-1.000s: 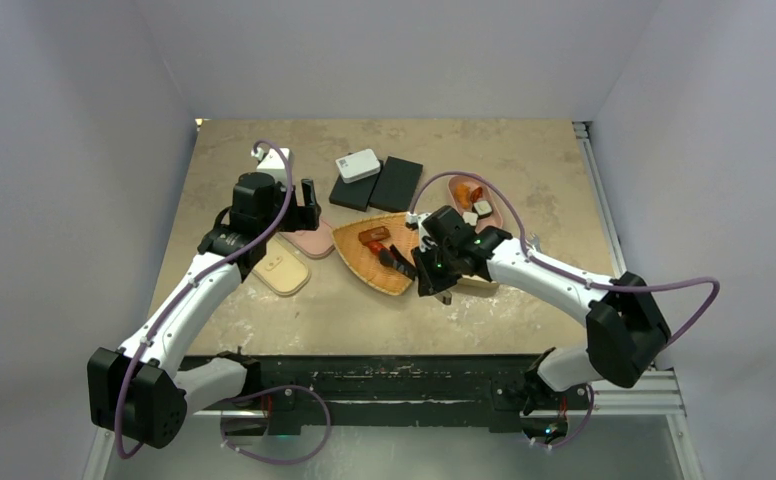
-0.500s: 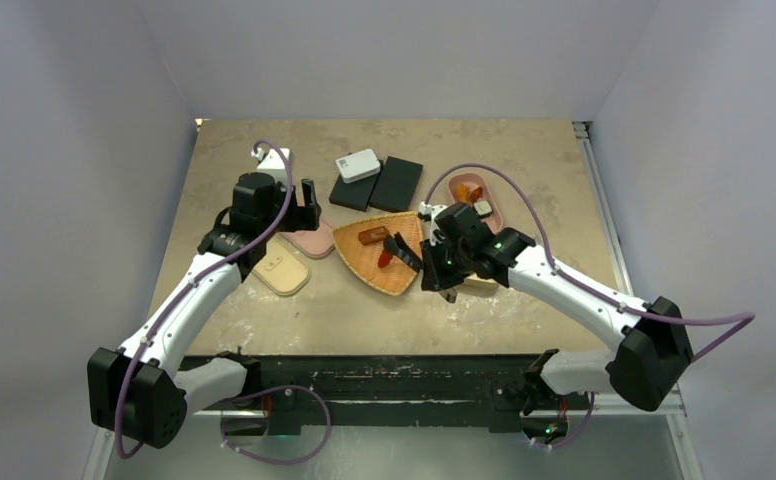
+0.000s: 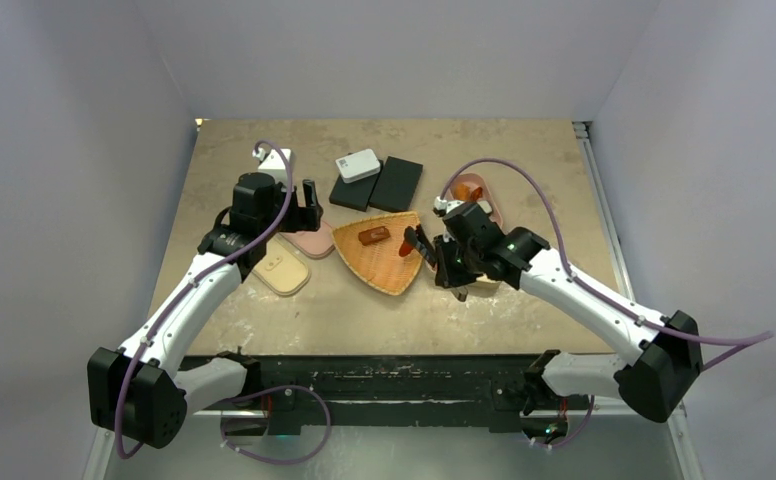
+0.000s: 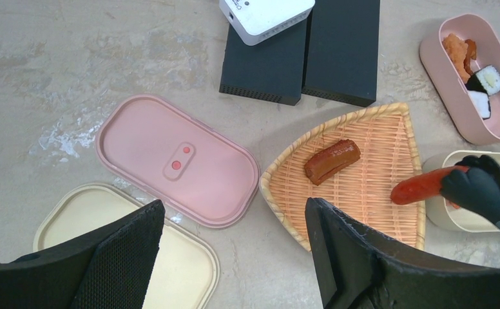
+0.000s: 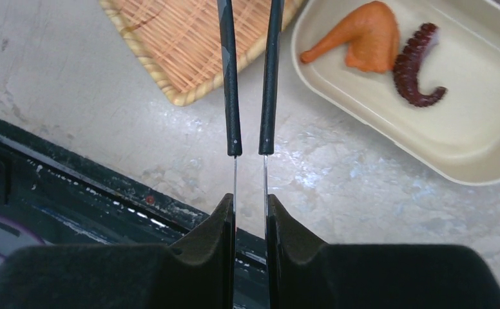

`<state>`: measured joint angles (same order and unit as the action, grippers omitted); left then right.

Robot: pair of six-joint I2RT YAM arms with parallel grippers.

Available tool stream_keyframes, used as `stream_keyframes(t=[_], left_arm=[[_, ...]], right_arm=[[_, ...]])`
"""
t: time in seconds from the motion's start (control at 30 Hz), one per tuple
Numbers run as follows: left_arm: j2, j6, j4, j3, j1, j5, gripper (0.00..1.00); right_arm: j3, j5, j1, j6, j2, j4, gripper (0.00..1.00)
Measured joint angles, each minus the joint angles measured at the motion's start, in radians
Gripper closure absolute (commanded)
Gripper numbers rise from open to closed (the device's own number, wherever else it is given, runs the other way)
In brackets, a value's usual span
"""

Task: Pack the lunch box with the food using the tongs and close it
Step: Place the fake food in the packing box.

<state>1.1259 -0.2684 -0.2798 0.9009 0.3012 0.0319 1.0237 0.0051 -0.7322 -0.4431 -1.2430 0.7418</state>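
My right gripper (image 5: 249, 206) is shut on the tongs (image 5: 232, 77), low on their thin silvery arms. Their black ends (image 4: 482, 193) pinch a red sausage (image 4: 423, 185) over the right edge of the orange wicker tray (image 4: 363, 206). A brown sausage (image 4: 332, 161) lies on the tray. Beside the tongs, the cream lunch box (image 5: 466, 135) holds an orange chicken leg (image 5: 363, 42) and a dark octopus arm (image 5: 415, 71). The pink lunch box (image 4: 435, 77) holds an orange piece and dark rolls with white. My left gripper (image 4: 232, 206) hangs open above the pink lid (image 4: 176, 161) and cream lid (image 4: 105, 225).
Two black boxes (image 3: 379, 185) with a white device (image 3: 358, 165) on top sit behind the tray. The table's black front edge (image 5: 73, 187) lies just below the tongs. The right arm covers most of the cream box in the top view.
My right arm has swung right, carrying the red sausage in the tongs from the tray's middle to its right edge. The left arm has not moved.
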Motion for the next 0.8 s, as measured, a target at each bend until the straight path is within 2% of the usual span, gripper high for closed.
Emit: stream_keyframes(t=[0.47,0.8], left_arm=[[0.000,0.000,0.000,0.000,0.000,-0.015,0.21],[0.000,0.000,0.000,0.000,0.000,-0.020,0.21]], right_arm=[[0.009,0.151,0.033,-0.016,0.151,0.132,1.00],[-0.032,0.188,0.039,-0.018,0.222,0.109,1.00]])
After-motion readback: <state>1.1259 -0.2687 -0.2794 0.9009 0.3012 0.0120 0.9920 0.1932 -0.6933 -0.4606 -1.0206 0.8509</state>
